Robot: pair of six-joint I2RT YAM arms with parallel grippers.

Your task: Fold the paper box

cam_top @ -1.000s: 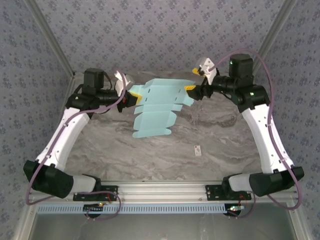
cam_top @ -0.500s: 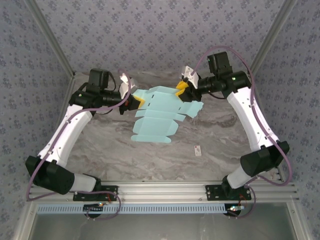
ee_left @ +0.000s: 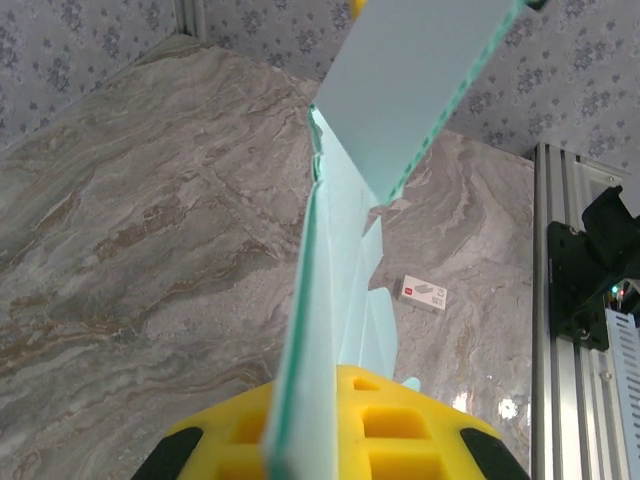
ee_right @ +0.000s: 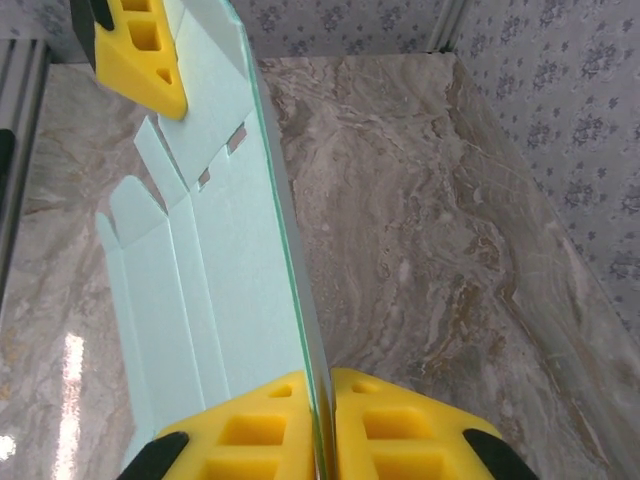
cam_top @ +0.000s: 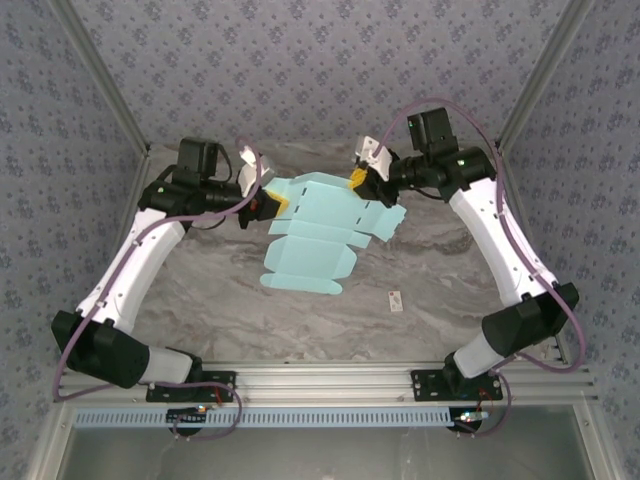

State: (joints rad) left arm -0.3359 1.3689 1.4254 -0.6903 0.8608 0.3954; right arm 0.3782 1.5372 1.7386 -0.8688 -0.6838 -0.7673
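The paper box [cam_top: 318, 225] is a flat pale turquoise die-cut sheet with tabbed flaps, held up above the marble table between both arms. My left gripper [cam_top: 272, 203] is shut on its left edge. In the left wrist view the sheet [ee_left: 345, 200] runs edge-on out of the yellow pads of that gripper [ee_left: 318, 390]. My right gripper [cam_top: 358, 181] is closing on the sheet's upper right edge. The right wrist view has the card [ee_right: 235, 260] between its pads [ee_right: 325, 390], with the left gripper's yellow fingers [ee_right: 140, 45] at the far end.
A tiny white tag [cam_top: 397, 300] lies on the marble table [cam_top: 200, 300] right of centre, clear of the sheet [ee_left: 424, 292]. An aluminium rail [cam_top: 320, 378] runs along the near edge. Patterned walls [cam_top: 320, 70] close in the back and sides.
My right gripper moved left along the sheet's top edge and is closing on it. The sheet shifted slightly left and its lower end dropped a little. The left gripper kept its hold.
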